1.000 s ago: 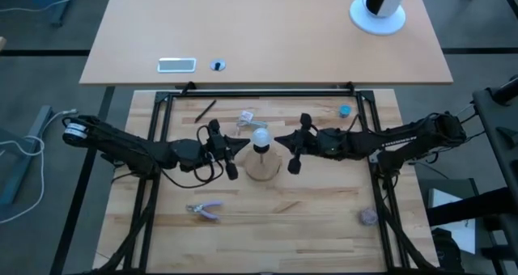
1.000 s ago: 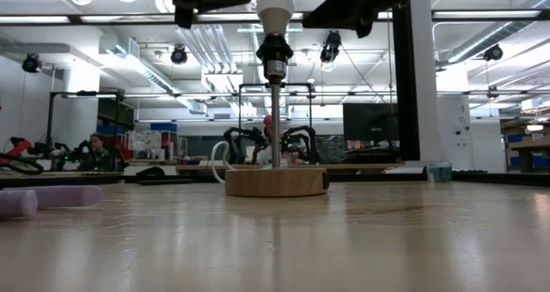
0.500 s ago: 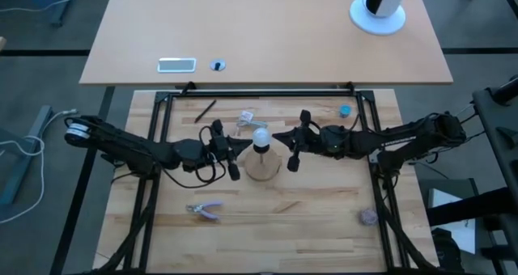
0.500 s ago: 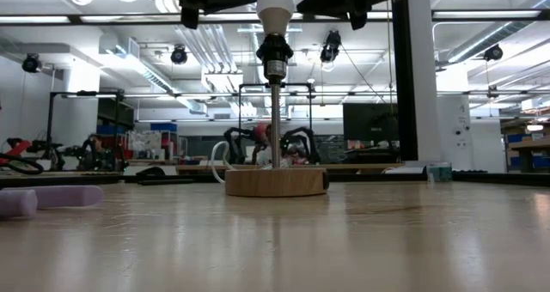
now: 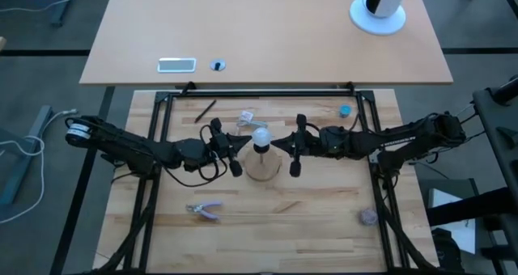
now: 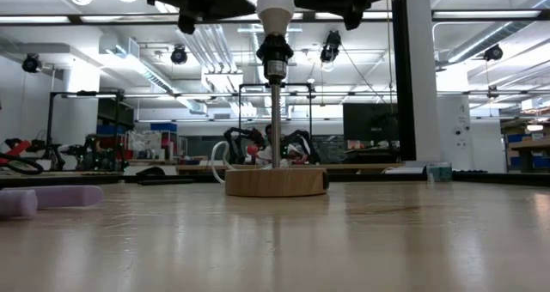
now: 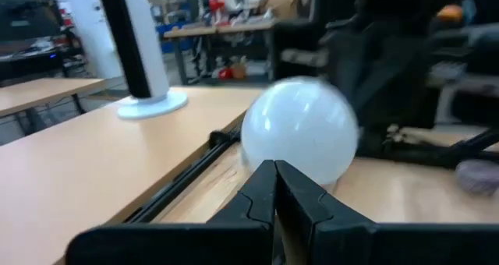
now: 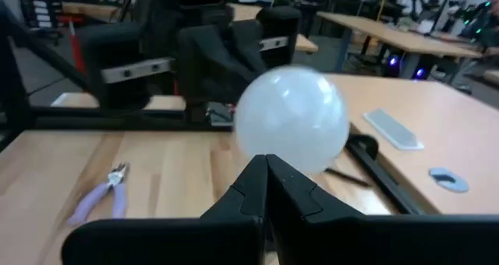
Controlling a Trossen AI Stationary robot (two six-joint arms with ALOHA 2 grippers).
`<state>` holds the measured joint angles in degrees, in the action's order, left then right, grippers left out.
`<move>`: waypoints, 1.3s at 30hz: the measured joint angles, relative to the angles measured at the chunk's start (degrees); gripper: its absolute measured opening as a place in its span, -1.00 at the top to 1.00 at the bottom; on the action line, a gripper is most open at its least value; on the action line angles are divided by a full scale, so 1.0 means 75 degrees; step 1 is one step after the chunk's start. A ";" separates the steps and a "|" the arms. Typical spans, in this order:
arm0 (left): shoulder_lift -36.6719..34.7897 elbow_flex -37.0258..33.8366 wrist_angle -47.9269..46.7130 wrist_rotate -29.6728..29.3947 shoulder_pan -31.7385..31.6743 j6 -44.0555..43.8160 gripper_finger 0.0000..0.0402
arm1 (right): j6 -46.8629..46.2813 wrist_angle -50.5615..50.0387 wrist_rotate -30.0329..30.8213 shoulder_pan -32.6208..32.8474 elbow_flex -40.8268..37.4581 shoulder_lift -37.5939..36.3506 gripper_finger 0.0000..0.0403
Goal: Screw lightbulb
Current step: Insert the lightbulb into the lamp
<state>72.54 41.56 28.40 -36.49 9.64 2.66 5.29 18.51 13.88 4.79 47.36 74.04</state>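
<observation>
Both grippers are closed and empty, fingers pressed together. The left gripper (image 5: 240, 143) and right gripper (image 5: 277, 143) point at each other with the bulb (image 5: 260, 137) just between their tips, seated in its socket on the stand (image 6: 275, 182) (apparently to nudge or steady it rather than grasp).

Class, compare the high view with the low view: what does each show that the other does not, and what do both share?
Only the high view: the whole of the purple-handled pliers and the top of the blue cap. Only the low view: the room beyond. Both: the lightbulb, the black socket, the wooden base, and both shut grippers, left gripper and right gripper, flanking the bulb.
</observation>
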 joint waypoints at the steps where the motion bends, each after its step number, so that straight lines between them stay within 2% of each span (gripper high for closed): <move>1: -0.0007 0.0000 -0.0119 -0.0096 0.0001 0.0000 1.00 | -0.0029 -0.0089 0.0001 0.0015 0.0000 0.0000 1.00; 7: -0.0253 -0.0003 -0.0589 -0.0231 0.0055 -0.0215 1.00 | -0.0224 -0.0816 0.0851 0.0027 0.0002 -0.0108 1.00; 12: -0.0295 -0.0003 -0.0369 0.0875 0.0065 -0.0233 1.00 | -0.0037 -0.0620 0.1090 -0.0064 0.0000 -0.0108 1.00; 19: -0.0079 -0.0003 -0.0063 0.0936 -0.0070 -0.0105 1.00 | 0.0217 -0.0025 0.0687 -0.0095 0.0003 -0.0108 1.00; 28: -0.0030 -0.0003 -0.0055 0.0861 -0.0163 -0.0094 1.00 | 0.0108 0.0105 0.0302 -0.0094 0.0003 0.0030 1.00; 33: -0.0030 -0.0006 -0.0129 0.0467 -0.0165 -0.0091 1.00 | -0.0096 0.0130 -0.0148 -0.0065 0.0008 0.0132 1.00; 39: -0.0114 -0.0015 -0.0506 0.0459 -0.0133 -0.0177 1.00 | -0.0121 -0.0342 -0.0073 -0.0005 0.0003 0.0050 1.00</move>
<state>71.68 41.45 24.61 -33.05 8.65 1.34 4.38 15.95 13.33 4.75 47.37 74.41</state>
